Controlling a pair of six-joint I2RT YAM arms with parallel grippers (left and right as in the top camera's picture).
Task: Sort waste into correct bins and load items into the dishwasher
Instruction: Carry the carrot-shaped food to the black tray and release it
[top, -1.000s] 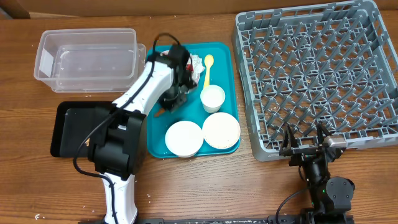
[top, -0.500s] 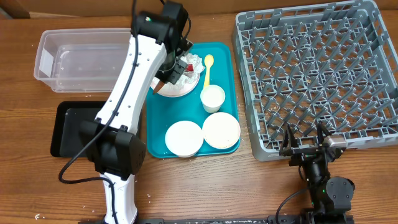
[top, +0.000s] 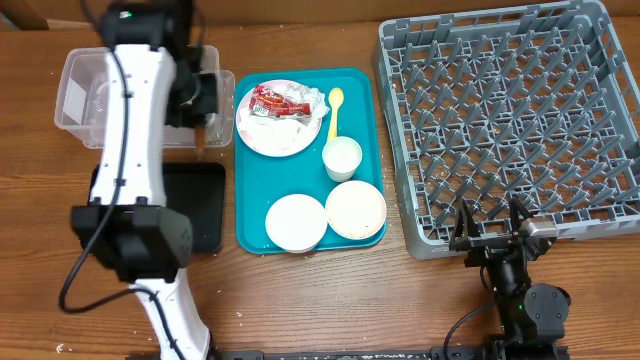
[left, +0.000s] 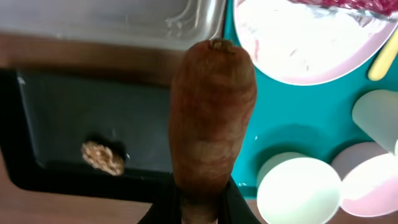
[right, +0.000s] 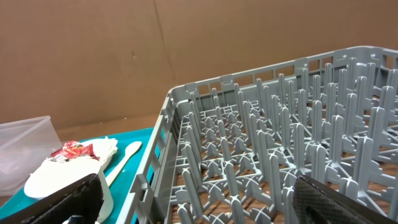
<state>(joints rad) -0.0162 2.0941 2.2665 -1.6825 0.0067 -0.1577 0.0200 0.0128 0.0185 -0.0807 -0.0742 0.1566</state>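
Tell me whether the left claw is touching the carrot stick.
Touching. The left wrist view shows the carrot stick with its lower end pinched between the two fingers of the left claw, with no gap on either side.

Left arm (top: 130, 150) high over black tray (top: 205, 200) and clear tub (top: 75, 90)

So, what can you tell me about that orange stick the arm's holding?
The carrot stick is orange-brown, rounded at its far end, with streaky, rough-looking skin. The left end effector grips its near end between two dark fingers. It is in the air over the edge of the black tray, near the clear tub.
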